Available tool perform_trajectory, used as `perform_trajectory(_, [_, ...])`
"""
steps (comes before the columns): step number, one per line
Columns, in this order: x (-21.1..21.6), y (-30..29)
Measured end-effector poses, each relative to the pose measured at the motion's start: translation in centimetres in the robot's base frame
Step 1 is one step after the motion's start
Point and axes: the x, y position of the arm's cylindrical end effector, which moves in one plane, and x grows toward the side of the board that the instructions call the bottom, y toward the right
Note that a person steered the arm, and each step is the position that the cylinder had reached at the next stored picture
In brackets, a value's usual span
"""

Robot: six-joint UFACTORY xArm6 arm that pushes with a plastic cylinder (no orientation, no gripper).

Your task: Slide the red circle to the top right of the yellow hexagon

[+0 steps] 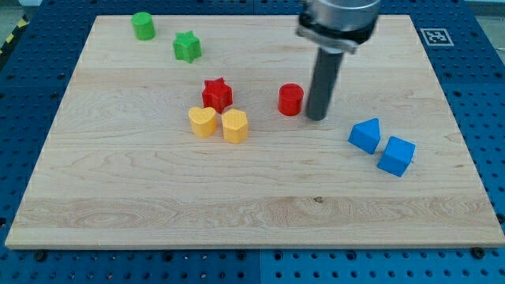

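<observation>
**Tip parked right next to the red circle**

Going left to right across the wooden board [252, 213]: up near the view's top-left there's a green cylinder [143, 25], and just to the right of it, slightly lower, a green star [187, 46]. Mid-board sits a little cluster: a yellow heart [203, 121] touching or almost touching the yellow hexagon [234, 125] on its right, with a red star [217, 95] tucked right above the two of them.

The red circle [290, 99] stands a bit to the right of the red star, so it's up and to the right of the yellow hexagon, with a clear gap between them. My tip [316, 118] is down on the board just beside the red circle's right side; can't tell if it's actually touching. It's a bare rod, so nothing is grasped.

Further right and lower, a blue triangular block [365, 135] and a blue cube [396, 155] sit next to each other, near touching.

No containers anywhere. The board lies on a blue perforated table [473, 95], and there's a black-and-white marker tag [435, 35] at the board's top-right corner.
</observation>
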Motion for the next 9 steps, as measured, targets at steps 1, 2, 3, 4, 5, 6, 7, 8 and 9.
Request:
perform_trajectory(1, [-0.2, -0.3])
perform_trajectory(2, [-1.1, 3.8])
perform_trajectory(3, [-3.0, 4.1])
perform_trajectory(4, [-3.4, 0.5])
perform_trajectory(5, [-3.4, -1.5])
perform_trajectory(6, [-5.0, -2.4])
perform_trajectory(7, [-5.7, -4.2])
perform_trajectory(8, [-3.1, -5.9])
perform_trajectory(9, [-2.5, -7.0])
